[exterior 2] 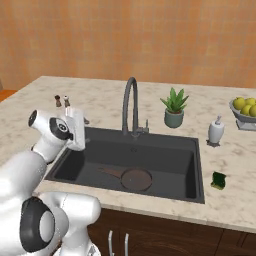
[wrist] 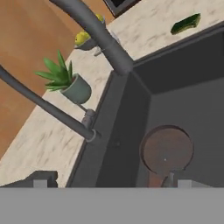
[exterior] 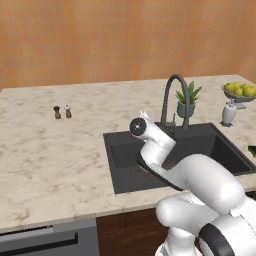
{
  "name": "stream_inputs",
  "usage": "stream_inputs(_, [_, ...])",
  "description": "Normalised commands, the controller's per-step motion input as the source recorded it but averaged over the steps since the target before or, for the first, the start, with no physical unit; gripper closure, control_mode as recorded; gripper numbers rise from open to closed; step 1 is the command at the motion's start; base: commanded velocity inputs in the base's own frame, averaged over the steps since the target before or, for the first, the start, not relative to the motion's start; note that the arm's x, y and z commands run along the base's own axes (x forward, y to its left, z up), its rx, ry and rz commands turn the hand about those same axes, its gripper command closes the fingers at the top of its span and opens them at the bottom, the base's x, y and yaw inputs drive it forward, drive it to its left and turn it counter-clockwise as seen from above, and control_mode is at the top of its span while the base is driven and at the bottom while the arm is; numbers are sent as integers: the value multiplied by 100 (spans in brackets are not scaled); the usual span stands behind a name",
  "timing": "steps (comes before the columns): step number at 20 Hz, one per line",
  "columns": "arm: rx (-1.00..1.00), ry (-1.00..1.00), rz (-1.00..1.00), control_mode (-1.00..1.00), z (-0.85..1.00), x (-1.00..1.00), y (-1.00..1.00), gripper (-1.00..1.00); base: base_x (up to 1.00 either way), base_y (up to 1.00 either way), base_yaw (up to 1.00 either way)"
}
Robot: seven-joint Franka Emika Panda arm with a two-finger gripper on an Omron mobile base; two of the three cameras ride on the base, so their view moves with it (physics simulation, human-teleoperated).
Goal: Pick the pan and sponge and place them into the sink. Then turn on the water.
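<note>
Gripper (wrist: 109, 183) at frame bottom, fingers spread wide, empty. Pan (wrist: 166, 151) lies in sink (wrist: 183, 100). Sponge (wrist: 185, 23) upper right on counter (wrist: 39, 144).

No readable text, label, brand, number or sign appears anywhere.

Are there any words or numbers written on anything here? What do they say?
No, there is nothing to read in these pictures.
The soap bottle, the plant pot, the shakers, the faucet, the pan and the sponge all look plain, with no words, numbers or signs on them.
</note>
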Motion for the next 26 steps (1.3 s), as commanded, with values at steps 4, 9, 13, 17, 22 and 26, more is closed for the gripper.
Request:
stream_inputs(4, [-1,-2,0,-100,69,-79,1,-100,0,0,0])
stream_inputs(9, [2,0,-4,-100,70,-77,-2,-100,0,0,0])
stream_inputs(13, [15,0,-16,-100,64,-74,-37,-100,0,0,0])
stream_inputs(17, [29,0,-27,-100,47,-59,-70,-100,0,0,0])
stream_inputs(22, [34,0,-21,-100,43,-38,-87,-100,0,0,0])
stream_inputs(26, [29,0,-25,-100,14,-23,-87,-100,0,0,0])
